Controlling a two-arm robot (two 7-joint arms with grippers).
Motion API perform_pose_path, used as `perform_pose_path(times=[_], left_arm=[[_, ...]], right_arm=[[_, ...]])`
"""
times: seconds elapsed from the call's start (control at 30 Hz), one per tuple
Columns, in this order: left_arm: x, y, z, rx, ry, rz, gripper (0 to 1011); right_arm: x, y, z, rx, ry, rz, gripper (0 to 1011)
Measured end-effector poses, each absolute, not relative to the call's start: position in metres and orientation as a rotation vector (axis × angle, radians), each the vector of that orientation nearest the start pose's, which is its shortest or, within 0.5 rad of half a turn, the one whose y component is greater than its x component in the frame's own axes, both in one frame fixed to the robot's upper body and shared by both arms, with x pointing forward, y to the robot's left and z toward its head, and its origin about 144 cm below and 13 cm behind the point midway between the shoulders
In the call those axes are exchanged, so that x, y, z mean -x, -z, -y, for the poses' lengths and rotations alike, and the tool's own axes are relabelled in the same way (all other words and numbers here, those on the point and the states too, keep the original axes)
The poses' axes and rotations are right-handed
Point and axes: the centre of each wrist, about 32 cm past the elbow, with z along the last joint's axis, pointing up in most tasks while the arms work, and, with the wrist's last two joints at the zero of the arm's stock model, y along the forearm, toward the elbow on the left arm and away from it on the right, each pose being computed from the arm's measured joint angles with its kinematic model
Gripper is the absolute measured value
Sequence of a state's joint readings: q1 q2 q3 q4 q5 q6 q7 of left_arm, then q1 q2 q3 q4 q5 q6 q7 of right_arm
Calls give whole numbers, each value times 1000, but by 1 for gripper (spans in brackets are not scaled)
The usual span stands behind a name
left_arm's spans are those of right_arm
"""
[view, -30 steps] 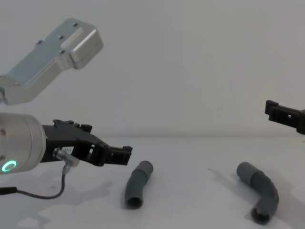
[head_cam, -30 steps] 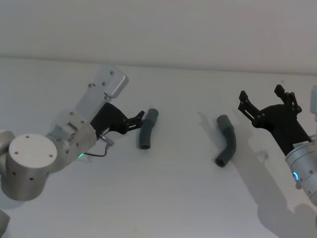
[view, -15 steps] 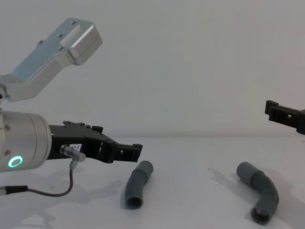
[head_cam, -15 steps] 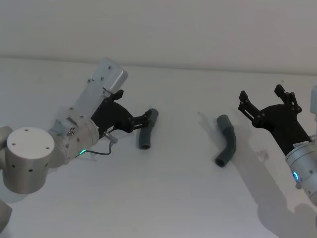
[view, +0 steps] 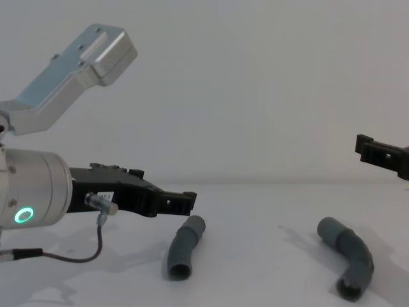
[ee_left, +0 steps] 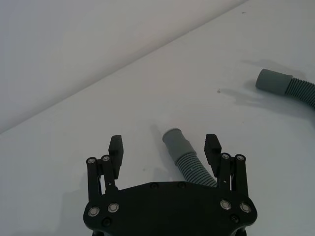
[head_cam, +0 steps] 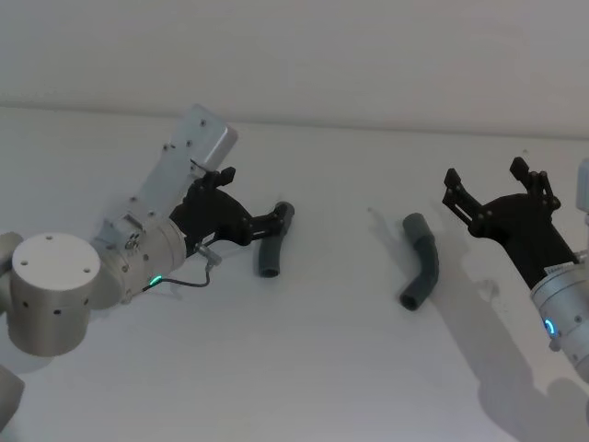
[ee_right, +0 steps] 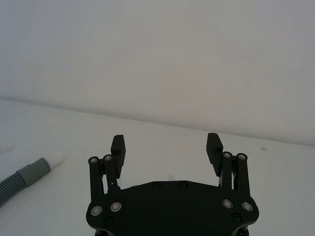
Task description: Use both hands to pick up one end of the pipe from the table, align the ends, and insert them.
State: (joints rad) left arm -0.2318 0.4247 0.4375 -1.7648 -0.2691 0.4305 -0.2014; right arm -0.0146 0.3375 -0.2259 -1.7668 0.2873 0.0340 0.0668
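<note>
Two dark-grey bent pipe pieces lie apart on the white table (head_cam: pixel 313 368). The left piece (head_cam: pixel 272 243) (view: pixel 183 245) has its far cuff just under my left gripper (head_cam: pixel 250 199) (view: pixel 186 199), which is open. In the left wrist view that cuff (ee_left: pixel 175 142) shows between the spread fingers of the left gripper (ee_left: pixel 164 145), not gripped. The right piece (head_cam: pixel 422 261) (view: pixel 352 258) lies left of my right gripper (head_cam: pixel 486 175), which hangs open above the table. In the right wrist view the open right gripper (ee_right: pixel 166 142) is far from a pipe end.
A pale wall rises behind the table's far edge (head_cam: pixel 368 124). A thin black cable (head_cam: pixel 189 281) loops off the left wrist near the table. White table surface lies between the two pieces and in front of them.
My left gripper has moved forward and to the right, up to the left piece's far cuff. The right gripper and both pipe pieces have stayed where they were.
</note>
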Motion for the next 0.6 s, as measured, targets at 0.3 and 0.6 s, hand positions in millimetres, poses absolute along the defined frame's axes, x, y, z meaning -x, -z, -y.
perform_pose_path(times=[0.3,0.6], left_arm=[[-482,-1238,-198,-339,-915,8,1004],[-486,-1238,-190,-369,-879,-29,1004]], right_arm=[[-443,-1189,237,-26,1230,75,1002],[-443,-1189,237,-26,1229,75,1002]])
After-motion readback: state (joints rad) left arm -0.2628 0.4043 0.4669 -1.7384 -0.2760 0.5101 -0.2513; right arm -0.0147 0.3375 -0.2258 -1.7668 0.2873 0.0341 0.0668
